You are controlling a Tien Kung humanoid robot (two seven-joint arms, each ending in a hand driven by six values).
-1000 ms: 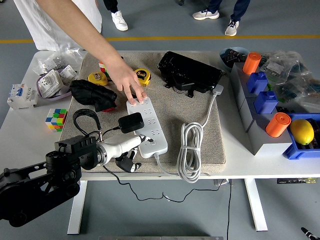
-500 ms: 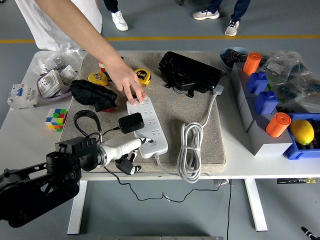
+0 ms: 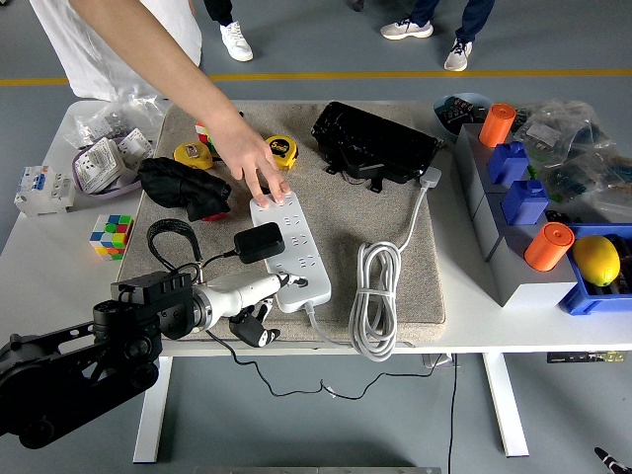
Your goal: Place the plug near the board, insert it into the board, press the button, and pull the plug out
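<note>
Robot hand (image 3: 259, 294) slid slightly right since earlier; index finger extended at board's (image 3: 289, 249) near end, other fingers curled, plug (image 3: 259, 242) just beyond.

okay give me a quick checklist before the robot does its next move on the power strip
1. Black plug sitting on the power strip: ok; how deep, cannot tell.
2. Left hand at the strip's near end: ok, fingers reach it.
3. Finger on the button: cannot tell, button not clear.
4. Person's hand off the strip: not ok, it presses the far end.
5. White coiled cable clear of the left hand: ok, it lies right of the strip.
6. Right hand: cannot tell, not in view.
</note>
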